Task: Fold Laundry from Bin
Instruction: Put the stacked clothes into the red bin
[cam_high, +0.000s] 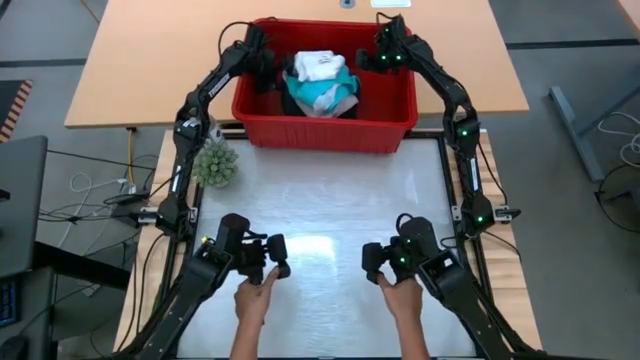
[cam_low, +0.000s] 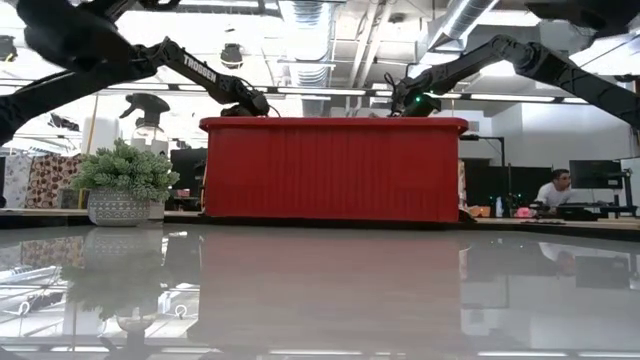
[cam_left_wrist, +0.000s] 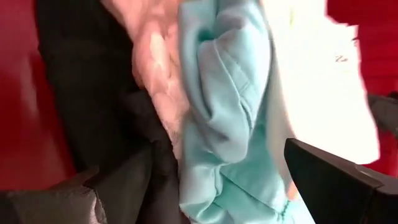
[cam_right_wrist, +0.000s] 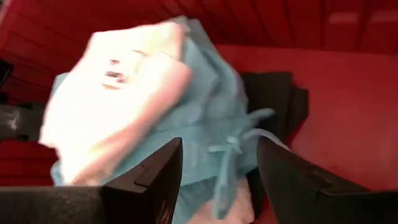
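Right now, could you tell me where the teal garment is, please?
The teal garment lies in the red bin at the table's far edge in the high view, under a white garment and between both hands.

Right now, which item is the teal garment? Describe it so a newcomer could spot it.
Find the red bin at the table's far edge. Inside lies a heap of laundry; the teal garment sits in its middle, under a white piece and over a black one, the only blue-green cloth there.
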